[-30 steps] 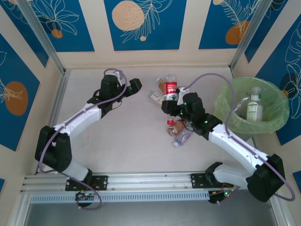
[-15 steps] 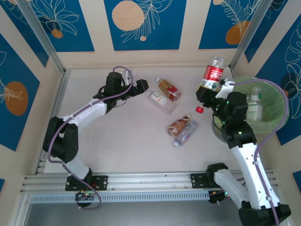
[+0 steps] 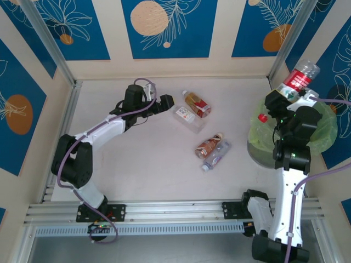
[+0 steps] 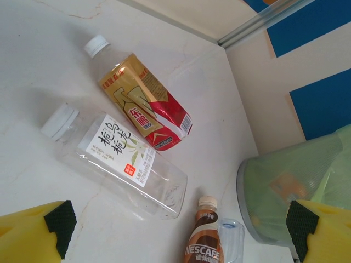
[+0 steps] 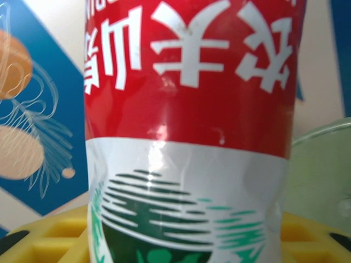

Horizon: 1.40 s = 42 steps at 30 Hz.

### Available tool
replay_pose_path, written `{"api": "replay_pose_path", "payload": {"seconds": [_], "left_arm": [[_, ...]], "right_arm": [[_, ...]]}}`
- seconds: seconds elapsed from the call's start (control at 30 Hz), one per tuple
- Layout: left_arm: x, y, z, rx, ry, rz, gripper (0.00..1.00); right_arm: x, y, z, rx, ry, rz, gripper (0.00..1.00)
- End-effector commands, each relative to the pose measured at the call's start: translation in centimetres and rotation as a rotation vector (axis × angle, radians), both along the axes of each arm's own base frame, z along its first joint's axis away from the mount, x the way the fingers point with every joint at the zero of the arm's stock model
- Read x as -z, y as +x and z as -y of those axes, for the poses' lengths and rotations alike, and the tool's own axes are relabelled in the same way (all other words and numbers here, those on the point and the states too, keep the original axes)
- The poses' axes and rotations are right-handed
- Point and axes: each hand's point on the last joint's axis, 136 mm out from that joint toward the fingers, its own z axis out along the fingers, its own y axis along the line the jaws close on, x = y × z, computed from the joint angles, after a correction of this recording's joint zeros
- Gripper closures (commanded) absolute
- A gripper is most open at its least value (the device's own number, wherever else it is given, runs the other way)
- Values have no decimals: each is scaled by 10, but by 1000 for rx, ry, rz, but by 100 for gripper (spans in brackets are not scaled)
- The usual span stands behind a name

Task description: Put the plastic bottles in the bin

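My right gripper (image 3: 287, 94) is shut on a red-and-white labelled bottle (image 3: 299, 77) (image 5: 189, 109), held high over the far-left rim of the bin (image 3: 324, 131), base pointing up. The yellow fingers (image 5: 46, 235) press both sides of it around my right gripper (image 5: 186, 241). My left gripper (image 3: 165, 102) (image 4: 178, 244) hangs open just left of a gold-and-red bottle (image 3: 197, 103) (image 4: 145, 109) and a clear white-labelled bottle (image 3: 188, 116) (image 4: 118, 156). Nearer, a brown Nescafe bottle (image 3: 209, 144) (image 4: 204, 244) lies against a clear bottle (image 3: 217, 156) (image 4: 235, 241).
The bin (image 4: 274, 197) stands in the back right corner against the blue-and-cream wall panels. A metal post (image 3: 285, 41) rises just behind it. Cream walls close the table at the back and left.
The right arm lifted the red-labelled bottle off the table pile and swung it up and right to above the bin. The left gripper edged right toward the two far bottles.
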Motion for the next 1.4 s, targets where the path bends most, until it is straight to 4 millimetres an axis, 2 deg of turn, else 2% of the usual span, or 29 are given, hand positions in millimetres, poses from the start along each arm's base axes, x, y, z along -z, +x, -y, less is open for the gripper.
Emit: {"api": "replay_pose_path", "payload": {"seconds": [0.0, 0.1, 0.23, 0.43, 0.6, 0.67, 0.8, 0.97, 1.17, 1.37], "left_arm": [[-11, 2, 6, 34, -1, 33, 0], [-10, 2, 4, 30, 10, 34, 0], [-8, 2, 4, 29, 15, 28, 0], [-5, 4, 8, 37, 5, 16, 0], [-4, 4, 8, 42, 3, 12, 0], [-5, 3, 7, 39, 6, 13, 0], [-3, 2, 6, 38, 11, 9, 0], [-1, 3, 9, 40, 2, 1, 0], [3, 4, 13, 50, 0, -16, 0], [10, 4, 17, 57, 27, -40, 0]], "right_arm": [[-21, -9, 19, 66, 1, 52, 49], [-18, -16, 42, 159, -21, 37, 49], [-4, -18, 61, 230, -53, -18, 49], [21, -1, 56, 153, -59, -42, 44], [53, 9, 59, 142, -50, -138, 23], [59, 7, 55, 125, -43, -156, 18], [57, 1, 51, 116, -52, -174, 0], [47, -8, 48, 126, -59, -175, 1], [47, -11, 46, 126, -48, -180, 1], [37, -11, 30, 68, -9, -169, 0]]}}
